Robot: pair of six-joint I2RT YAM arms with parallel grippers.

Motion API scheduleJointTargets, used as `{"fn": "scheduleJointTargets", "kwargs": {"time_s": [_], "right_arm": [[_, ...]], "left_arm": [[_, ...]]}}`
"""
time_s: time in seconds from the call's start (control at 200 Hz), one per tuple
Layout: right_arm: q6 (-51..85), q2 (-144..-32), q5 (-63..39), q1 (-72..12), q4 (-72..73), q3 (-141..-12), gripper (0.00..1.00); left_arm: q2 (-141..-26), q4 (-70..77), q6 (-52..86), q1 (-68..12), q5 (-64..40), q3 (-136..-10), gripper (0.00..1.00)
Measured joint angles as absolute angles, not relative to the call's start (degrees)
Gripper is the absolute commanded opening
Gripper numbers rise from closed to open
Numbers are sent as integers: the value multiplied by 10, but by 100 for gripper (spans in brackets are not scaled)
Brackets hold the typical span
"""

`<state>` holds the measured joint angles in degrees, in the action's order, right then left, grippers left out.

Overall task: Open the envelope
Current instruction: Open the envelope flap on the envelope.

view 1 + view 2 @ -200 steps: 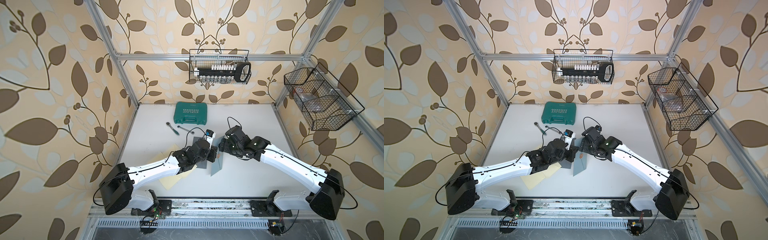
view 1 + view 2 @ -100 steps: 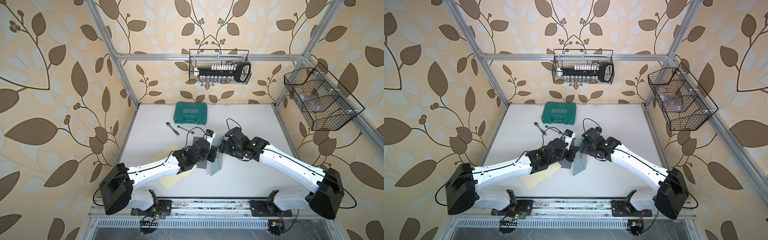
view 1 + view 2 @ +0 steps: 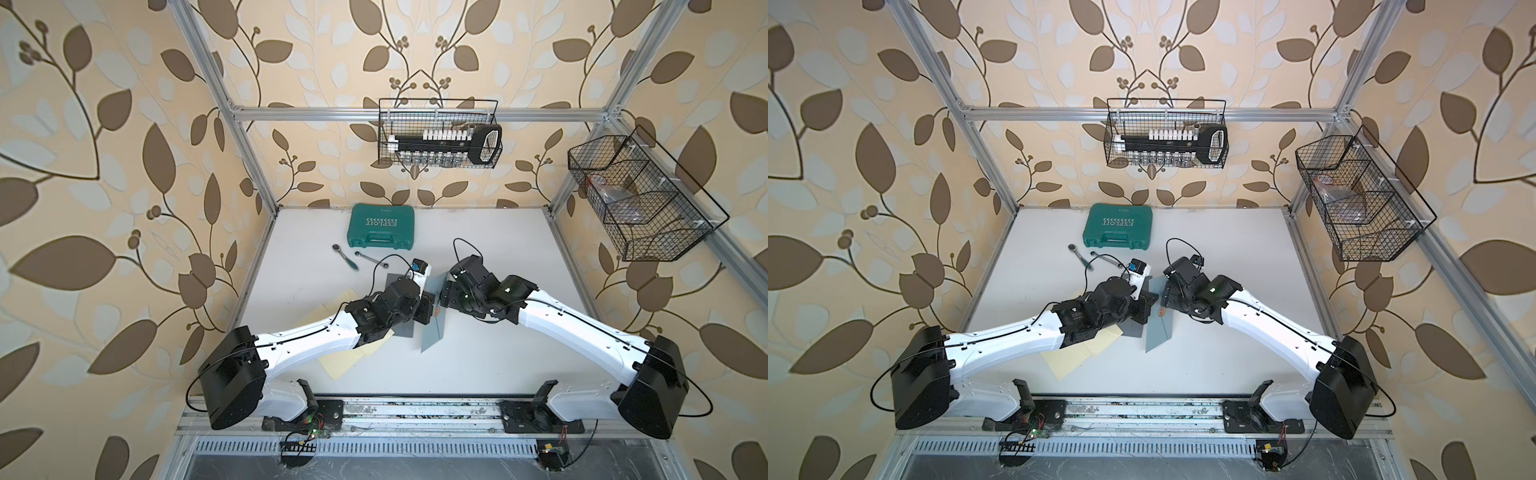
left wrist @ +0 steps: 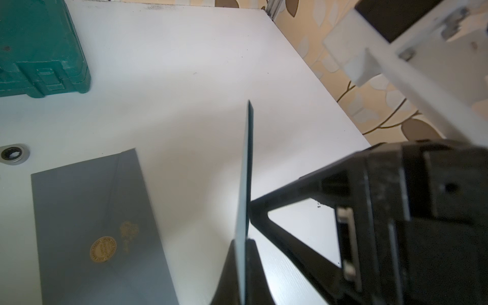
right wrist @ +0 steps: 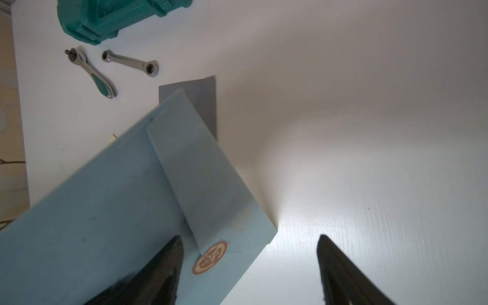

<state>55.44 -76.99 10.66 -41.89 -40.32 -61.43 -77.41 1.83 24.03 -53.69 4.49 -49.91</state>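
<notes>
- Brown-leaf wallpaper (image 3: 124, 166) lines the cell around a white desk (image 3: 498, 249).
- Left end effector (image 4: 244, 253) is clamped on a blue-grey envelope (image 5: 105, 211), held on edge above mid-desk.
- Right end effector (image 5: 248, 237), jaws apart, faces its round seal (image 5: 210, 257).
- Wire basket (image 3: 665, 241) hangs on the right wall.

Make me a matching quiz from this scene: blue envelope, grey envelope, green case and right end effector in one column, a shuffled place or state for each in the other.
1 blue envelope
2 grey envelope
3 green case
4 right end effector

A lying flat on the table
B open
C clamped in the left end effector
D closed, by the back wall

Pairs: 1-C, 2-A, 3-D, 4-B.
</notes>
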Motion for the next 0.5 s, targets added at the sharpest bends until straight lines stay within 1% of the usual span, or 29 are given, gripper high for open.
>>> {"fn": "scheduleJointTargets", "kwargs": {"time_s": [0.295, 0.335, 0.42, 0.5], "right_arm": [[554, -771, 93, -419, -392, -614, 73], [554, -771, 92, -419, -392, -614, 71], [556, -776, 92, -419, -394, -615, 63], [554, -783, 92, -419, -398, -615, 63]], "left_arm": [[-774, 18, 241, -537, 45, -499, 0], [-774, 18, 241, -537, 45, -499, 0], [-774, 18, 241, -537, 45, -499, 0], [-774, 18, 241, -537, 45, -499, 0]]}}
